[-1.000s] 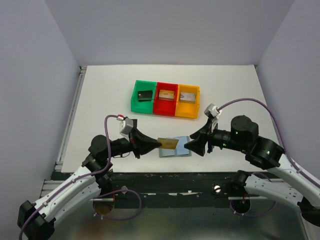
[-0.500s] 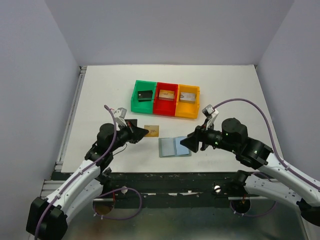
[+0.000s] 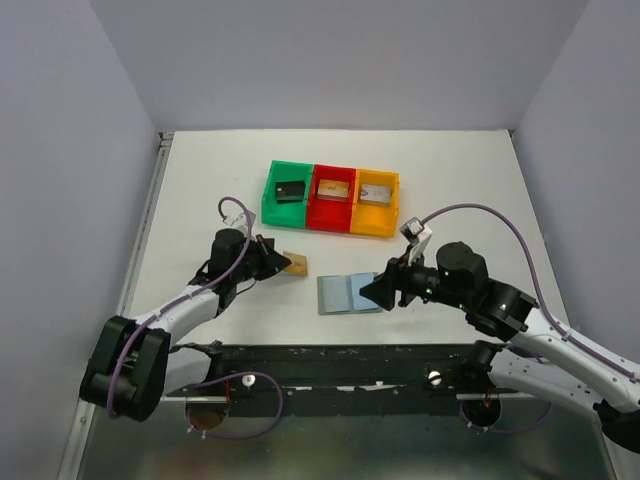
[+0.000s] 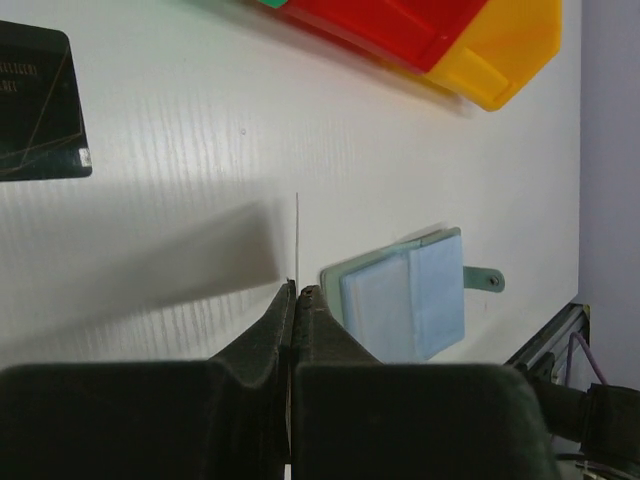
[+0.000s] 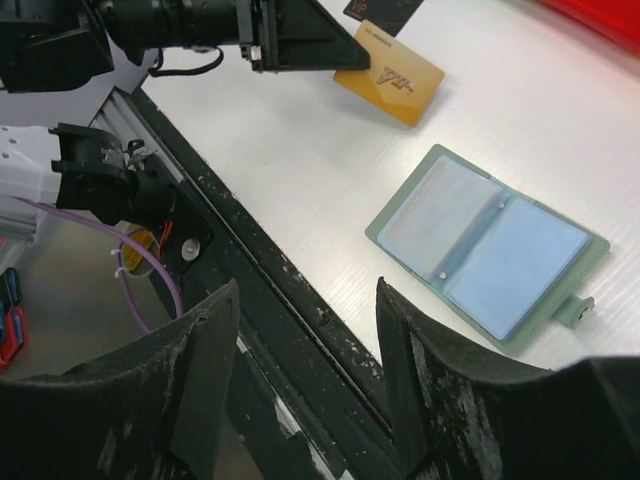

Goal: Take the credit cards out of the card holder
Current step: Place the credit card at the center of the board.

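Top view
- left gripper (image 3: 281,263): jaws pinched shut on the golden card (image 3: 296,264), which sticks out just past the tips.
- right gripper (image 3: 374,290): tips point at the card holder (image 3: 350,293); the gap between the jaws is not readable from this angle.
- card holder: lies open and flat on the table (image 3: 450,180); the right jaw tips overlap it in this view but do not touch it. It is apart from the left jaws, off to their side.
- bins: green bin (image 3: 282,214), red bin (image 3: 328,221) and yellow bin (image 3: 373,228) stand in a row, well beyond both pairs of jaws. Each has a card inside.

Left wrist view
- jaws: closed, with the golden card seen edge-on as a thin line rising from between the tips.
- shadow: falls on the table left of the jaws.
- card holder: blue inside facing up, just right of the tips and slightly ahead.
- black card (image 4: 35,105): flat on the table, ahead and far left of the jaws.
- red and yellow bins: far ahead, to the right.

Right wrist view
- jaws: spread wide with nothing between them.
- card holder: spread open on the table, ahead and right of the jaw gap, clear of both fingers.
- golden card: farther ahead, one short edge gripped in the left gripper's tips.
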Action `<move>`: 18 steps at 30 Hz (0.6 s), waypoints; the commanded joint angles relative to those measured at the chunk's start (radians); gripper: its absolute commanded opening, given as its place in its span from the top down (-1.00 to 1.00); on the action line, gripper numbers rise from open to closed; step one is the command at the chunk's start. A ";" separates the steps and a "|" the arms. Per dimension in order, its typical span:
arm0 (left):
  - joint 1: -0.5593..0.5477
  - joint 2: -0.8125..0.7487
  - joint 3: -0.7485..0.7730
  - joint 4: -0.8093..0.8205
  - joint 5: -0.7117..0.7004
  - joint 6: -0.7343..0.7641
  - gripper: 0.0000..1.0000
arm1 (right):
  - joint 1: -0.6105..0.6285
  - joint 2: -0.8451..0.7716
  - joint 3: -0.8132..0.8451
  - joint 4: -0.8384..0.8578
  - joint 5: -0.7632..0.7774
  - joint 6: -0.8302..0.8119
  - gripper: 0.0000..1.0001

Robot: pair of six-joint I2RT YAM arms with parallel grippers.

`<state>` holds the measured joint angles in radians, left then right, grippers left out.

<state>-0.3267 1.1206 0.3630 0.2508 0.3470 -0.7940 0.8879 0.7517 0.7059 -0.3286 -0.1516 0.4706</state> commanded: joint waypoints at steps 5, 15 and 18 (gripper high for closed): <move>0.034 0.191 0.102 0.200 0.059 -0.011 1.00 | -0.001 -0.032 -0.043 0.026 -0.011 -0.015 -0.29; 0.071 0.404 0.125 0.380 0.185 -0.079 1.00 | -0.001 -0.043 -0.065 0.033 -0.022 -0.026 -0.29; 0.075 0.441 0.140 0.381 0.199 -0.071 1.00 | -0.003 -0.041 -0.068 0.031 -0.022 -0.032 -0.30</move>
<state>-0.2630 1.5246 0.4938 0.5552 0.4831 -0.8536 0.8879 0.7204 0.6540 -0.3210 -0.1589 0.4625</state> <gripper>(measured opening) 0.031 0.646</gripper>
